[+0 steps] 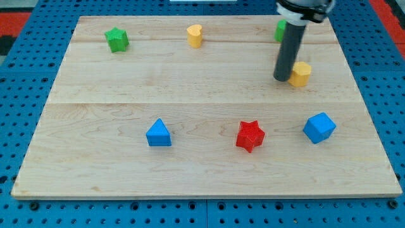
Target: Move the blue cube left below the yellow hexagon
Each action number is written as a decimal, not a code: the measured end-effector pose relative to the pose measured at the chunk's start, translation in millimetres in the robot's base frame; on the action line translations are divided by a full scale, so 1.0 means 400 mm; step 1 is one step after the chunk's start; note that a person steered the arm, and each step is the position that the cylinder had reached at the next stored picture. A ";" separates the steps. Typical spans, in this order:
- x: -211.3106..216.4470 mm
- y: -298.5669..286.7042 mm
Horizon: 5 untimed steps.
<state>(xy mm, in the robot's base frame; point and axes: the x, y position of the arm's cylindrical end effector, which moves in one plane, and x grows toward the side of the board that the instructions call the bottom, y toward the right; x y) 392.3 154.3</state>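
The blue cube [319, 128] lies at the view's right, low on the wooden board [202, 164]. The yellow hexagon [301, 73] lies above it, a little to the left. My tip [281, 78] rests on the board right beside the hexagon's left side, touching or nearly touching it, and well above and left of the blue cube. The dark rod rises from the tip toward the view's top.
A red star [250, 135] lies left of the blue cube. A blue triangular block [158, 133] lies further left. A green star [117, 39] and a yellow heart [195, 35] sit near the top. A green block [279, 30] is partly hidden behind the rod.
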 end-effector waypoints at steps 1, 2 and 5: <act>0.075 -0.028; 0.119 0.145; 0.328 0.078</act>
<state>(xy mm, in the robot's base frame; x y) 523.6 185.5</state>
